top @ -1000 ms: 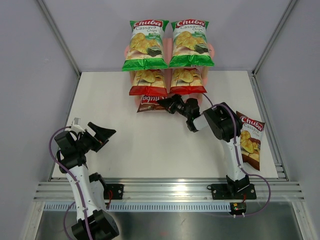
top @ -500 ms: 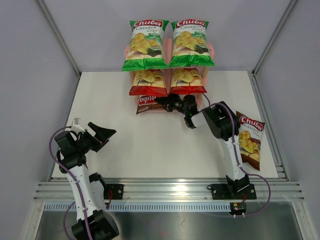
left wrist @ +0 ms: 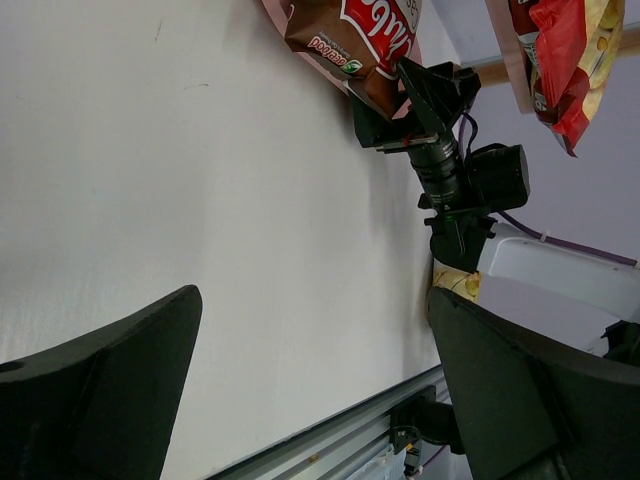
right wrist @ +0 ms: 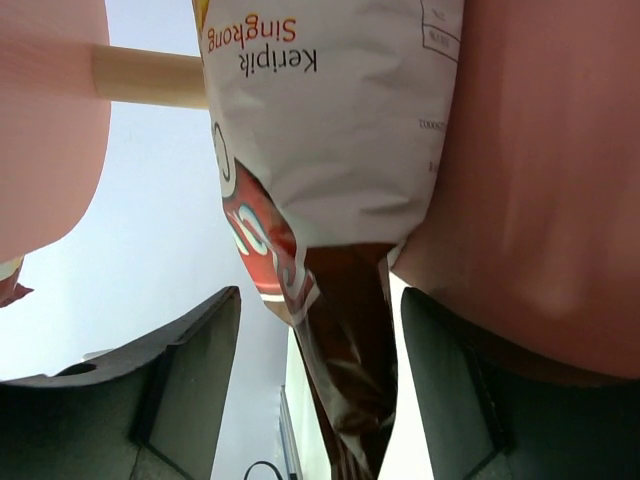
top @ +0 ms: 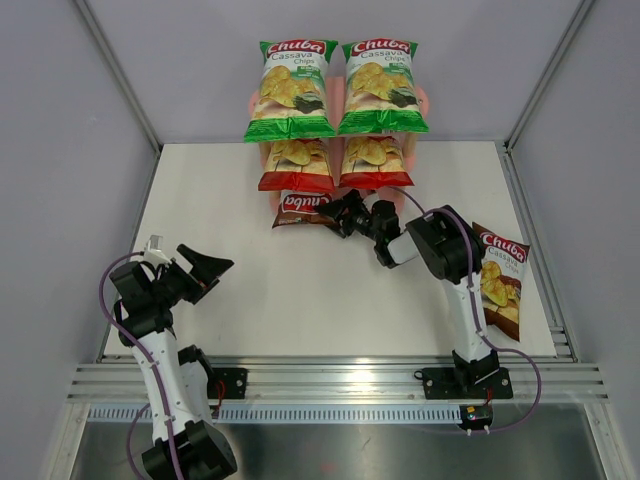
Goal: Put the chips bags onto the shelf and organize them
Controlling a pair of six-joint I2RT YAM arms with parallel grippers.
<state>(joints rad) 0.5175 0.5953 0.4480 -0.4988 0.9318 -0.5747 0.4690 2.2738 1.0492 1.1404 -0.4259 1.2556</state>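
Right claw [top: 335,208] is letting go of a brown chips bag [top: 300,207] at the pink shelf's [top: 252,103] bottom tier; left claw [top: 203,267] hangs spread apart over the desk [top: 280,290].

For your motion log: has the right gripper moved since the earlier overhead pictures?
Yes. The right gripper lowered slightly and opened at the brown bag, below the red bags.

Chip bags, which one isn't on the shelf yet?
The brown bag lying on the table's right edge, beside the right arm. The two green, two red and other brown bag are at the shelf.
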